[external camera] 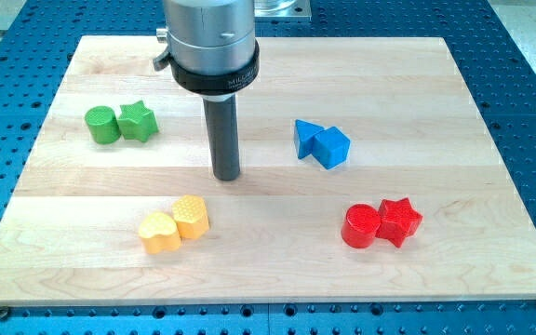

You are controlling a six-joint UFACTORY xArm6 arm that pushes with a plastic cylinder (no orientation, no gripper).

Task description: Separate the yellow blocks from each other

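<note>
Your tool is a bare rod with nothing to open or hold, and my tip [227, 176] rests on the desk [454, 84] just above the two yellow blocks, clear of both. The yellow heart [160, 233] and yellow hexagon [192, 216] touch (low, left of centre). You're at the approach: next, judge a push into their seam.

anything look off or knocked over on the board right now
Nothing stands out. The blocks sit flat in four same-colour touching pairs: green, blue, red, and the yellow heart against the yellow hexagon. My tip sits just above the yellow pair, touching nothing.
</note>
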